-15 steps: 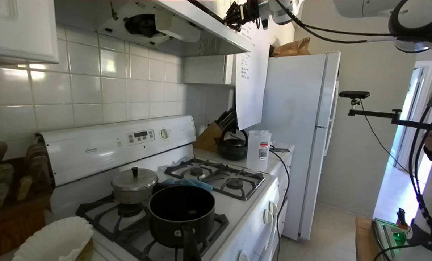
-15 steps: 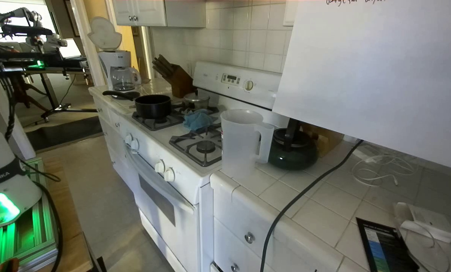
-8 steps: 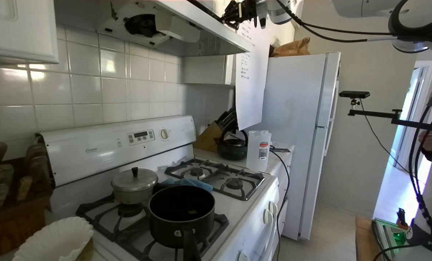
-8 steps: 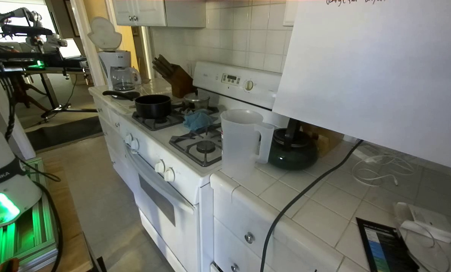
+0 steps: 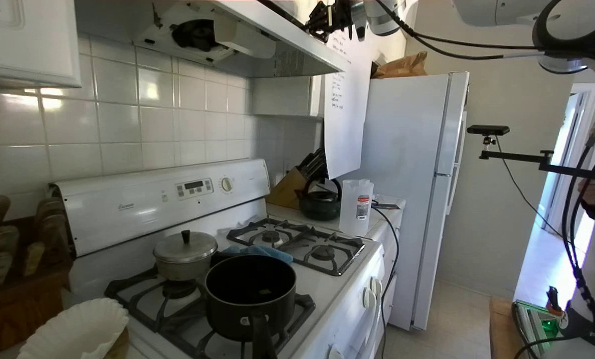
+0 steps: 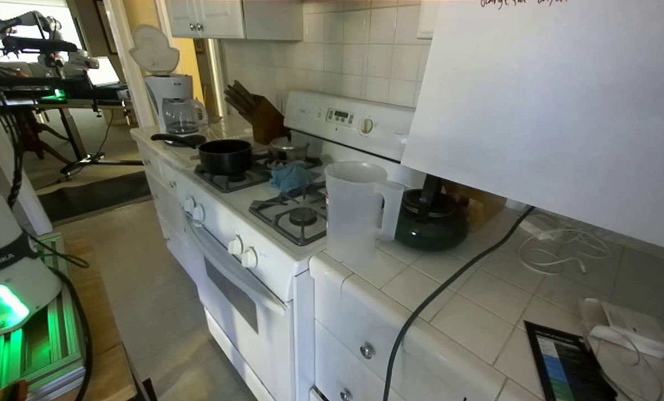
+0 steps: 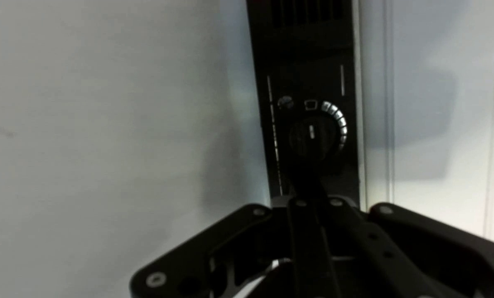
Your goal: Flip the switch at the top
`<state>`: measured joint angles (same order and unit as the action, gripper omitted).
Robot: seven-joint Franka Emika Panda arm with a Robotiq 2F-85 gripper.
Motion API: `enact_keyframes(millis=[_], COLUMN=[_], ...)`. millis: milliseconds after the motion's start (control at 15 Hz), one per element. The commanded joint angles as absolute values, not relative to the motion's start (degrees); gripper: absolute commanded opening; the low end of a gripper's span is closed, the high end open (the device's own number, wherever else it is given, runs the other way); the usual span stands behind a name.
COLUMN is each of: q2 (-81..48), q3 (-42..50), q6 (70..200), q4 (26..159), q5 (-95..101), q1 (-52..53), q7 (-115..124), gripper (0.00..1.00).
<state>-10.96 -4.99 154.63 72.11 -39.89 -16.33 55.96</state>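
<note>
One knob, perhaps your switch, is sitting on the black panel, just above your pressed-together tool in the wrist view, so, with the approach seemingly made, you are apparently still facing the flip.

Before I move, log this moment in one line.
end effector: shut | aim: toward black panel | dial: white mark visible | switch: not distinguishable | contact: unclear
</note>
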Motion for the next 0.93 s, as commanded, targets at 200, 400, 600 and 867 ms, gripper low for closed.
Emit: enact_keyframes(millis=[200, 400, 600, 867], q2=[-8.64, -7.36, -5.83, -4.49], q3=[-4.52, -4.7, -4.35, -3.49], q6=[154.41, 153.33, 152.95, 152.98], q4=[74.57, 75.23, 76.61, 78.82], q5=[-38.48, -39.41, -38.92, -37.89], q1=[-16.15, -16.49, -16.69, -16.68], q7=[56.56, 56.01, 55.83, 56.07], gripper=[0.0, 0.0, 0.0, 0.0])
